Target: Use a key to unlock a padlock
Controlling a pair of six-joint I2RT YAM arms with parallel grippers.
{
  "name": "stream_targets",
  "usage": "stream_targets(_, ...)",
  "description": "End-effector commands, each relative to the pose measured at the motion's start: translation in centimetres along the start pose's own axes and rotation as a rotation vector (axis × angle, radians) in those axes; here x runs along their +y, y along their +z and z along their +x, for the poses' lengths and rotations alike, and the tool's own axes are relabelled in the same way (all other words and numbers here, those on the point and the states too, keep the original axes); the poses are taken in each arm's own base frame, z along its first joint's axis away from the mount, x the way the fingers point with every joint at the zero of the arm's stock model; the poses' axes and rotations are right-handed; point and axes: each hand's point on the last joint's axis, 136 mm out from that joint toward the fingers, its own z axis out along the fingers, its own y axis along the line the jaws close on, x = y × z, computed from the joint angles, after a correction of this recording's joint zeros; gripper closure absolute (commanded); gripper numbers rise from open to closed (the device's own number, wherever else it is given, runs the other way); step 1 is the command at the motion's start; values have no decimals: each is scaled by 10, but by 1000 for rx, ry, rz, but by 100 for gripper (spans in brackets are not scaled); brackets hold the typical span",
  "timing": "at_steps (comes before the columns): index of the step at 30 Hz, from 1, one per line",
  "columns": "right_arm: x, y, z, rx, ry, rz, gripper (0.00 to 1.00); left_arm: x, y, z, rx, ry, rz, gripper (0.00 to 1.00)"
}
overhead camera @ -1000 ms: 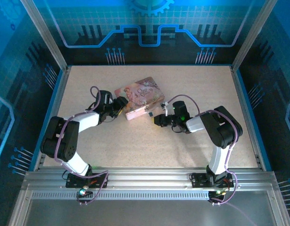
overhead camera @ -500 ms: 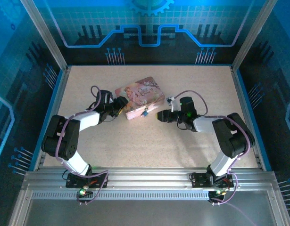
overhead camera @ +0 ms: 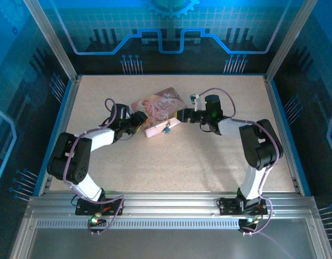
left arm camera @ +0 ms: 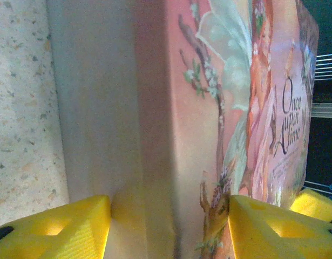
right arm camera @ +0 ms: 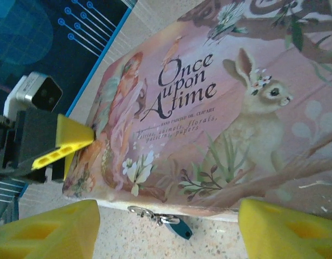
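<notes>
Left fingers [left arm camera: 58, 229], matte yellow wedges, stand open at the glossy pink tin [left arm camera: 209, 108].

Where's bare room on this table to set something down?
Free: the near table in front of the pink tin, and the far strip behind it. Crowded: the tin's ends, left gripper and right gripper, padlock at its front.

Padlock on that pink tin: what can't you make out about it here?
- Key: too small to pick out, perhaps hidden against the padlock.
- Shackle, open or shut: tiny in the top view; small and blurred in the right wrist view.
- Whether the left fingers press the tin: the left wrist view's bottom edge cuts them off.
</notes>
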Motion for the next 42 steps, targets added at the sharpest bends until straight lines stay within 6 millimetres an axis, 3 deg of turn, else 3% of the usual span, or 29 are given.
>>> stream_targets(1, -8, 9, -3, 27, 11, -12, 28, 18, -3, 31, 74, 26, -57, 41)
stream_targets(8, -12, 21, -15, 19, -2, -26, 27, 15, -14, 44, 80, 35, -49, 41)
stream_targets(15, -15, -12, -16, -48, -20, -5, 26, -8, -48, 27, 0, 141, -64, 37)
stream_targets(19, -15, -33, -6, -74, -31, -42, 26, -30, -75, 15, -65, 208, -43, 37)
stream_targets(20, -15, -35, 7, -55, -21, -60, 26, -38, -82, 14, -73, 224, -26, 37)
stream_targets(23, -7, -32, 23, -29, -23, -124, 24, -63, -89, 19, -58, 268, 22, 37)
stream_targets(27, -1, -18, 39, 2, -29, -159, 22, -94, -76, 35, 31, 278, 121, 38)
stream_targets(34, 9, 9, 42, 13, -32, -229, 22, -133, -39, 52, 149, 307, 202, 40)
stream_targets(37, 12, 18, 51, 39, -22, -251, 22, -131, -21, 52, 175, 299, 191, 40)
stream_targets(38, 18, 23, 42, 31, -40, -262, 22, -128, -15, 53, 179, 296, 182, 40)
stream_targets(42, 19, 33, 47, 58, -21, -269, 22, -113, 3, 51, 188, 285, 142, 41)
